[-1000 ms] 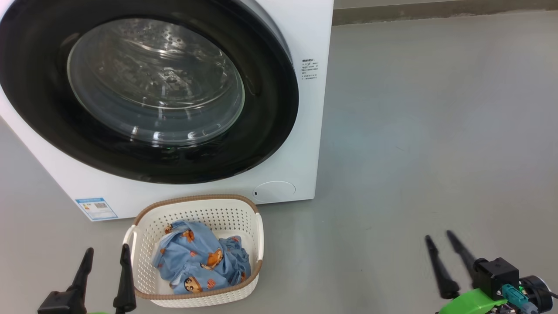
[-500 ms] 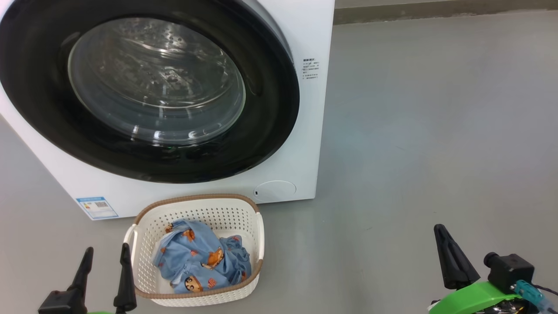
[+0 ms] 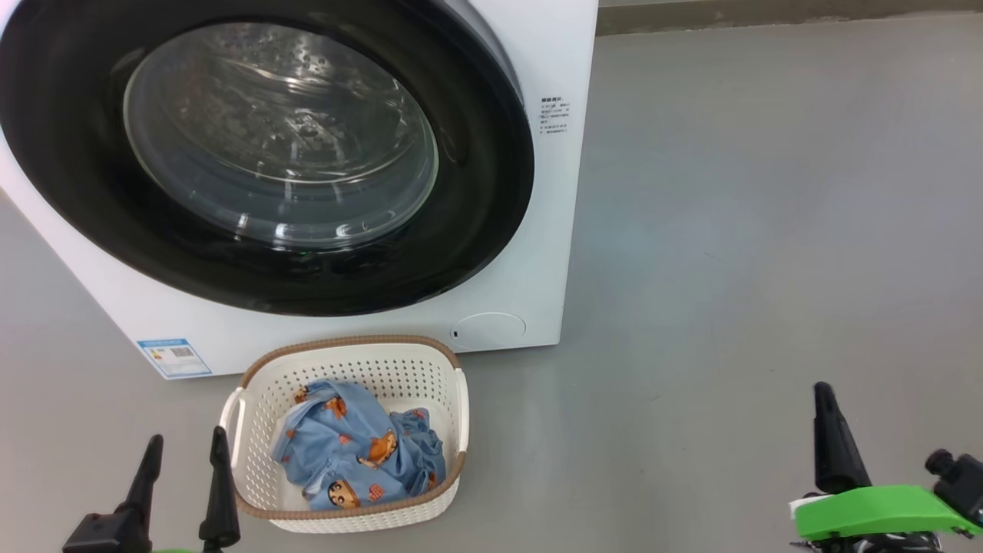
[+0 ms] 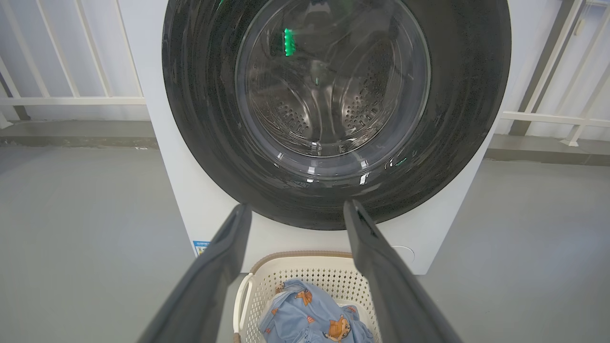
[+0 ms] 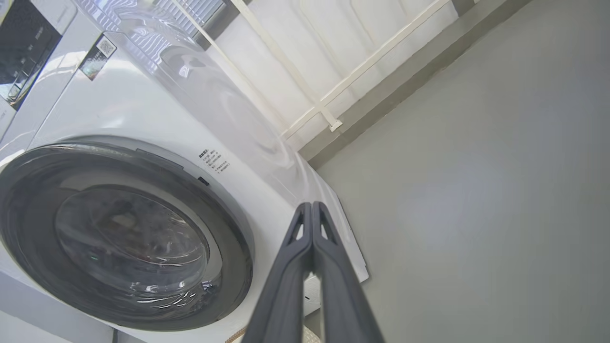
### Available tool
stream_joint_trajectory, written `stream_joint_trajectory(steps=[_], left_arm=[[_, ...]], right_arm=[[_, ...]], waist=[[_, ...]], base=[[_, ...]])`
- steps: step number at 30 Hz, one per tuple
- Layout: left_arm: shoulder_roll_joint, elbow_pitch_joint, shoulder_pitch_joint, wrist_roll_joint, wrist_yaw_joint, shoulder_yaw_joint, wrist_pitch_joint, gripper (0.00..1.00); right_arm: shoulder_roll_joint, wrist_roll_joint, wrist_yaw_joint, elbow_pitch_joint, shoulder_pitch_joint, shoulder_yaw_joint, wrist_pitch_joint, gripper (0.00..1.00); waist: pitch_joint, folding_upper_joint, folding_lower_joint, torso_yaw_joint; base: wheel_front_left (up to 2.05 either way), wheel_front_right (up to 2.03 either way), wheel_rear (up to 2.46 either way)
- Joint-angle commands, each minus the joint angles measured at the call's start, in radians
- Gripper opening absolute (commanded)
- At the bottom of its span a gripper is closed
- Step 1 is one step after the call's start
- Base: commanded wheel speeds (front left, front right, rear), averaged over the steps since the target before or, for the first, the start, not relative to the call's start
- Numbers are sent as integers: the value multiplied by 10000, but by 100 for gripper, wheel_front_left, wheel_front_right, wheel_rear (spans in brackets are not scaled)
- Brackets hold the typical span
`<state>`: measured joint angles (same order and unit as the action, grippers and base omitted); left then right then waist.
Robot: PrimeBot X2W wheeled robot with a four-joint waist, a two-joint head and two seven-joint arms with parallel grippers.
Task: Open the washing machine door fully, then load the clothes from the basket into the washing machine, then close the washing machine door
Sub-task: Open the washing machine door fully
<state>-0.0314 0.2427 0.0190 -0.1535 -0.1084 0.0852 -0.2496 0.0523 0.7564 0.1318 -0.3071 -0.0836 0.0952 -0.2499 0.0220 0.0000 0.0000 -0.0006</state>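
The white washing machine (image 3: 553,230) stands ahead with its round black door (image 3: 476,177) shut against its front; the glass window (image 3: 280,134) shows the steel drum behind. On the floor before it sits the cream basket (image 3: 265,491) holding the light blue clothes (image 3: 357,453). My left gripper (image 3: 184,453) is open just left of the basket, its fingers (image 4: 376,267) framing the door's lower edge in the left wrist view. Well off to the right, away from the basket, my right gripper (image 3: 823,392) is shut on nothing, its fingertips (image 5: 312,207) pressed together and aimed at the machine's right side.
Grey floor (image 3: 768,230) spreads wide to the right of the machine. A white railing (image 5: 329,95) and a wall base run behind it. A blue energy sticker (image 3: 173,357) and a round cover (image 3: 488,330) mark the machine's lower front.
My right gripper has shut, its two fingers coming together, and it has turned and shifted right. The head camera has drifted slightly. The left gripper stays as it was.
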Motion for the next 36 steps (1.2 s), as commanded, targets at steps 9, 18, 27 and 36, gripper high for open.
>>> stream_joint_trajectory(steps=[9, 18, 27, 36], left_arm=[[-189, -410, 112, -65, 46, 336, -122, 100], [-189, -593, 415, 30, -36, 345, -122, 100], [-189, -893, 611, -222, 23, 253, -122, 100], [-189, -1046, 749, -184, 6, 226, -122, 100]], right_arm=[[248, 2790, -11, 214, -590, 32, -118, 0], [880, 6175, -11, 65, -922, 309, -118, 0], [1418, 8815, -11, 43, -1374, 1033, 1028, 0], [1594, 9996, -11, 6, -2103, 2810, 3943, 0]], waist=[[349, 0, 0, -58], [984, 0, 0, -1], [1653, 0, 0, 69], [2179, 0, 0, 167]], base=[[0, 0, 0], [0, 0, 0], [0, 0, 0], [0, 0, 0]])
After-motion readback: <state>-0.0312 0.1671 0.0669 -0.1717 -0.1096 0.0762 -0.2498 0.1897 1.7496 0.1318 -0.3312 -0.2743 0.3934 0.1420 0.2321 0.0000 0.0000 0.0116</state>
